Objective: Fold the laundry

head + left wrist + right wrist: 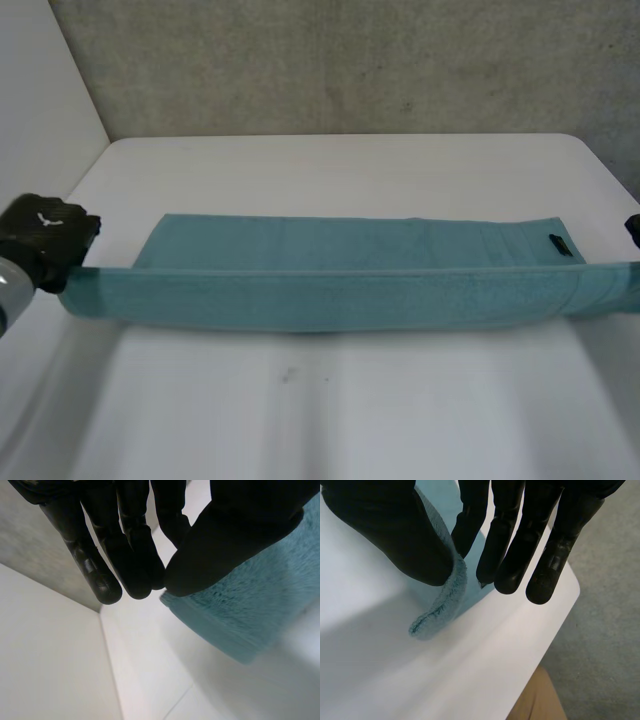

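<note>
In my head view the right hand (633,229) was cut off by the edge, along with the towel's (330,290) right end. I couldn't read the towel's black tag (560,245).

I read no legible text. Small black tag (560,245) on teal towel (330,265), far right corner: print too small. White mark atop left hand (48,235): illegible.

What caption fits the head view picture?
Left hand and right hand hold a teal towel stretched over the white table.
</note>
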`<state>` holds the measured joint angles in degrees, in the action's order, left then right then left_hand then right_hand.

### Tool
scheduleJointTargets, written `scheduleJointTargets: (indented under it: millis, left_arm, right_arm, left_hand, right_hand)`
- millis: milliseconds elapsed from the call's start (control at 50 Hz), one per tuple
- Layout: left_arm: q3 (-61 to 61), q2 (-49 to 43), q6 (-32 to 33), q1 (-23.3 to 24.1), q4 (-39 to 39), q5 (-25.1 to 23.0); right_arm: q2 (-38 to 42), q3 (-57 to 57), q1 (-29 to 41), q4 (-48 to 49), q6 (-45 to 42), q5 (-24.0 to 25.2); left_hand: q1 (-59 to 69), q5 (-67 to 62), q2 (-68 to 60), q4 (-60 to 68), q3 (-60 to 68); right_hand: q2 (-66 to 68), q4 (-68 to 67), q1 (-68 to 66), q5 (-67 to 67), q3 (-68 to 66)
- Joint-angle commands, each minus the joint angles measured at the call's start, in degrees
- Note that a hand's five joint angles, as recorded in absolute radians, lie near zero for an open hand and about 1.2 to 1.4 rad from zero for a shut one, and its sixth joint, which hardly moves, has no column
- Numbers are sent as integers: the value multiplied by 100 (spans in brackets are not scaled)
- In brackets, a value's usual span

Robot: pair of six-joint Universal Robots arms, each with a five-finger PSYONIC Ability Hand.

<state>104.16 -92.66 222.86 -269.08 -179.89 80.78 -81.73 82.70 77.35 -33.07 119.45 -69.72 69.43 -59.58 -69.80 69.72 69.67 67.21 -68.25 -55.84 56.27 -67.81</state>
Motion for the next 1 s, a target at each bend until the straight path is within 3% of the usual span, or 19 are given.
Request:
scheduleJointTargets:
  millis: [20,160,320,480,660,680,700,720,740,760,800,820,840,920,1000]
  left_arm:
    - [-597,-1146,-6,84,-598,8]
    - [-1686,-2614,-23,470,-1574,51]
    - [-3048,-3871,-50,734,-1953,52]
    - [-4446,-4909,-41,814,-2006,61]
    - [-5213,-5473,-41,884,-2015,60]
    - [-5265,-5526,-41,901,-2015,52]
    - [-5266,-5526,-41,902,-2015,52]
    - [-5274,-5543,-32,902,-2050,43]
    - [-5248,-5544,-41,910,-2094,52]
    - [-5248,-5544,-41,910,-2094,52]
    - [-5108,-5491,-15,1007,-2225,69]
    - [-5107,-5491,-14,1007,-2226,69]
    - [-4977,-5413,-14,1059,-2287,61]
    - [-4589,-5087,-23,1104,-2463,60]
    - [-3871,-4421,-58,1200,-2770,69]
  right_arm:
    - [947,-201,253,836,191,-67]
    - [2124,-781,886,1942,614,-515]
    - [3091,-1422,1071,3507,632,-796]
    - [4006,-2362,1353,4159,623,-990]
    - [4737,-3199,1529,4256,623,-1043]
    - [4833,-3295,1581,4256,632,-1069]
    - [4834,-3296,1581,4256,632,-1070]
    - [4868,-3339,1625,4256,632,-1104]
    - [4878,-3357,1643,4256,658,-1192]
    - [4878,-3357,1643,4256,658,-1193]
    - [4886,-3349,1678,4256,841,-1429]
    - [4886,-3348,1678,4256,843,-1430]
    - [4869,-3314,1669,4265,1043,-1491]
    - [4614,-3164,1678,4283,1590,-1491]
    - [3633,-2595,1608,4291,2326,-1474]
  left_hand:
    - [1057,-1042,-1020,1028,1033]
    - [1057,-1042,-1020,1028,1033]
    - [1057,-1042,-1020,1028,1033]
    - [1057,-1042,-1020,1028,1033]
    - [1057,-1042,-1020,1028,1033]
    - [1057,-1042,-1020,1028,1033]
    - [1057,-1042,-1020,1028,1033]
    - [1057,-1042,-1020,1028,1033]
    - [127,-112,-90,98,103]
    - [117,-102,-81,88,93]
    - [-4221,4236,4258,-4250,-4245]
    - [-4239,4254,4276,-4268,-4263]
    - [-5489,5503,5525,-5517,-5512]
    - [-5922,5937,5958,-5950,-5945]
    - [-5922,5937,5958,-5950,-5945]
  right_hand:
    - [1279,-1175,-2416,1373,-1219]
    - [1279,-1175,-2416,1373,-1219]
    - [1279,-1175,-2416,1373,-1219]
    - [1279,-1175,-2416,1373,-1219]
    - [1066,-963,-2203,1161,-1006]
    - [-1398,1502,262,-1304,1458]
    - [-1423,1527,286,-1329,1483]
    - [-4071,4175,2934,-3977,4131]
    - [-5721,5825,4584,-5627,5781]
    - [-5721,5825,4584,-5627,5781]
    - [-5721,5825,4584,-5627,5781]
    - [-5721,5825,4584,-5627,5781]
    - [-5721,5825,4584,-5627,5781]
    - [-5721,5825,4584,-5627,5781]
    - [-5721,5825,4584,-5627,5781]
